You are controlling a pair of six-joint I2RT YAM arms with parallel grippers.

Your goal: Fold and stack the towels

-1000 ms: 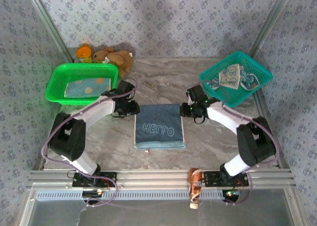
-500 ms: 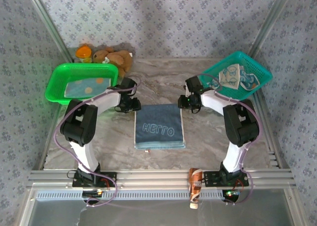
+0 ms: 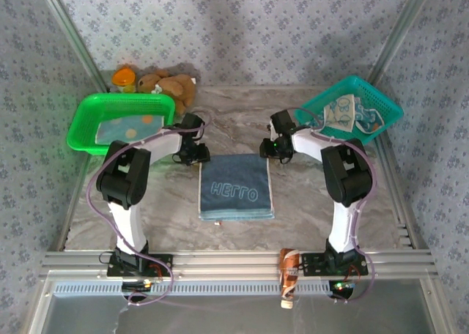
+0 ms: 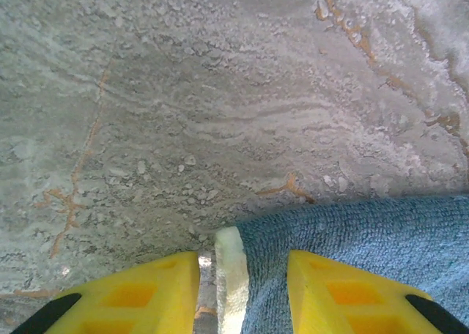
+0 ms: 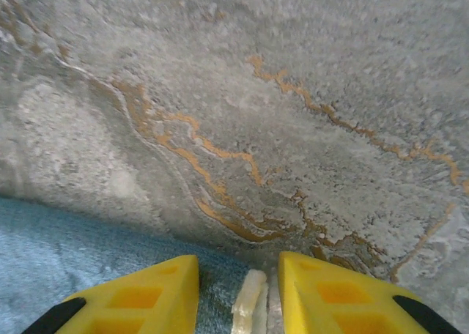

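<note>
A blue-grey towel (image 3: pixel 236 186) with pale lettering lies flat, folded, in the middle of the table. My left gripper (image 3: pixel 196 153) is low over its far left corner. In the left wrist view that corner of the towel (image 4: pixel 366 231) and its cream edge (image 4: pixel 229 268) stand between the yellow fingers (image 4: pixel 146 294) of the left gripper (image 4: pixel 242 264), with a gap showing. My right gripper (image 3: pixel 278 149) sits at the far right corner; its jaws (image 5: pixel 238 268) straddle the towel (image 5: pixel 73 239) and a cream hem (image 5: pixel 249 301), also with gaps. A dotted towel (image 3: pixel 124 129) lies in the green basket; a pale printed towel (image 3: pixel 343 113) lies in the teal basket.
The green basket (image 3: pixel 86 108) stands at the back left, the teal basket (image 3: pixel 385 107) tilted at the back right. A brown plush toy (image 3: pixel 170 86) and an orange toy (image 3: pixel 123 76) sit behind the green basket. Bare marble lies around the towel.
Both arms have drawn their elbows in and up, and both grippers have shifted slightly toward the far edge at the towel's corners. The towel itself lies as before.
</note>
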